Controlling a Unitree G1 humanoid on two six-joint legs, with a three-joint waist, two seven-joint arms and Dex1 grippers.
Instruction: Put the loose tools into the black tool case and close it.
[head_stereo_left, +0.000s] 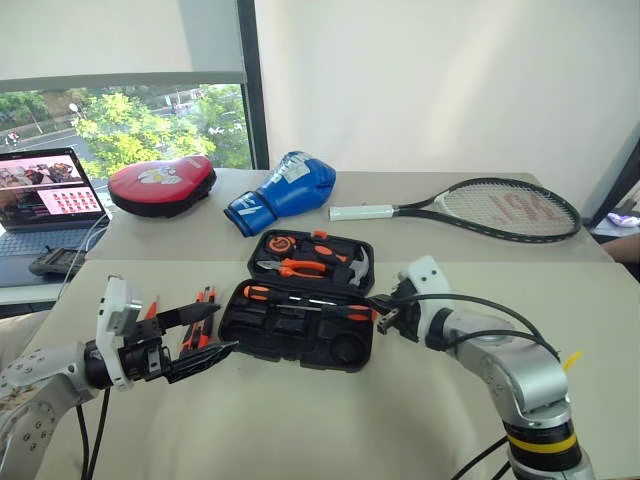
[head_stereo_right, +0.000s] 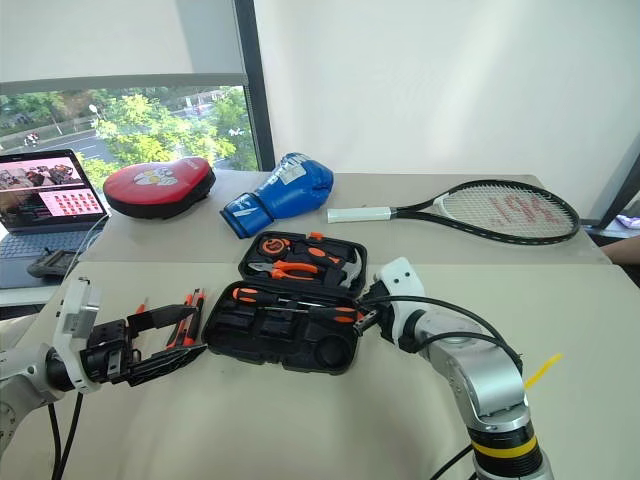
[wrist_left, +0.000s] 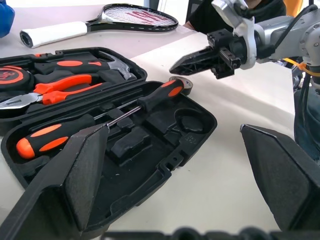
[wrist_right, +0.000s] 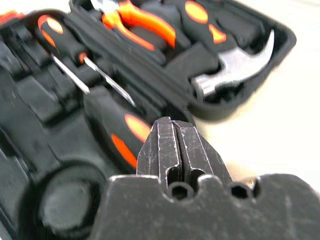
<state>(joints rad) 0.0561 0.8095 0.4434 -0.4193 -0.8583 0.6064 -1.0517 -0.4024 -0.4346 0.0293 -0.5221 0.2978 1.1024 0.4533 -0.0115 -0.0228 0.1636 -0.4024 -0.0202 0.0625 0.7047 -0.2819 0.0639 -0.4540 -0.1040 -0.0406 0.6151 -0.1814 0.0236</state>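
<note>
At the right edge of the open tool case (head_stereo_left: 297, 312), the right gripper (head_stereo_left: 385, 318) hangs with its two black fingers pressed together, holding nothing; its tip sits just beside the handle end of a screwdriver (wrist_left: 161, 94).

Left gripper (head_stereo_left: 205, 330): fingers spread wide, empty, just off the left edge of the case.

Tool case: black, lid laid flat open on the table (head_stereo_left: 330, 420).
- Near half: two orange-and-black screwdrivers lying across the moulded slots, one (wrist_left: 50, 137) toward the left, the other toward the right, tips meeting mid-tray; a round recess near the right corner.
- Far half: pliers (head_stereo_left: 300, 267), hammer (head_stereo_left: 355, 265), a round orange-and-black item.

Loose on the table, left of the case, behind the left gripper: slim orange-and-black tools (head_stereo_left: 203, 318), count unclear.

Further back: blue boxing glove (head_stereo_left: 283, 190), red pad (head_stereo_left: 162, 183), tennis racket (head_stereo_left: 490, 208), laptop (head_stereo_left: 45, 200).
</note>
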